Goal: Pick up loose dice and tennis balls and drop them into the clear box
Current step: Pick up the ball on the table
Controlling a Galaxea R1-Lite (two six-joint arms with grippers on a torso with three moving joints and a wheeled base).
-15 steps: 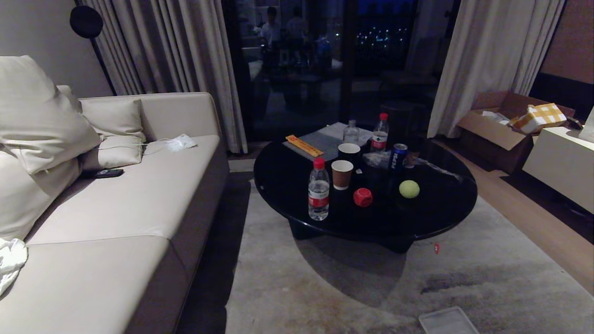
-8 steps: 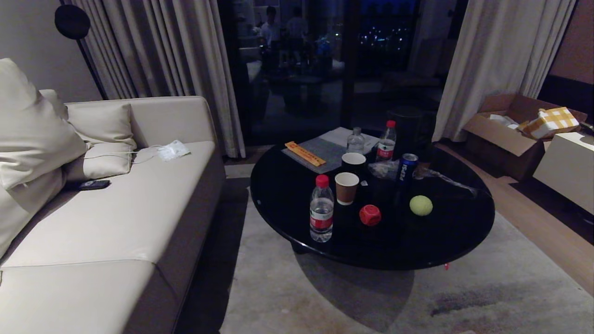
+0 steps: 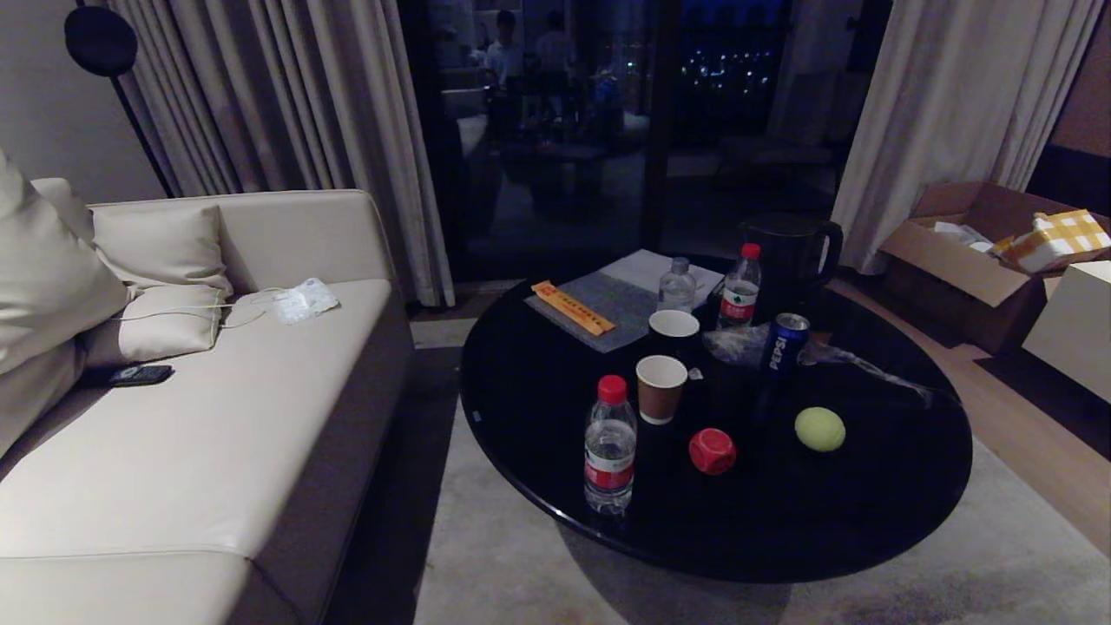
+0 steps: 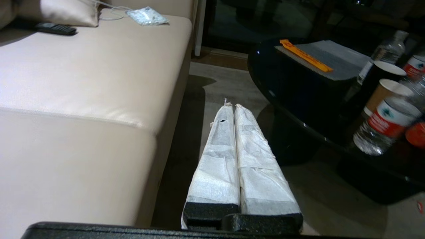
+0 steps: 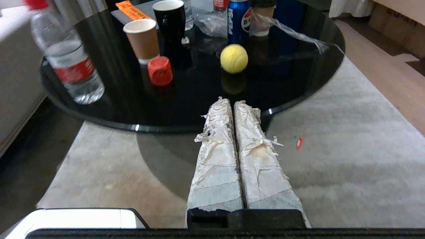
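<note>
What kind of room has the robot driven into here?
Most likely a home living room at night: a beige sofa with cushions, a round black coffee table holding drinks, a red die and a tennis ball, and floor-length curtains.

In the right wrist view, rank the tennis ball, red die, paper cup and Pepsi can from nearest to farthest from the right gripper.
From the shut right gripper, short of the table edge:
1. Tennis ball, straight ahead.
2. Red die, off toward the water bottle's side.
3. Pepsi can, behind the ball, and paper cup, behind the die: too close to call.
</note>
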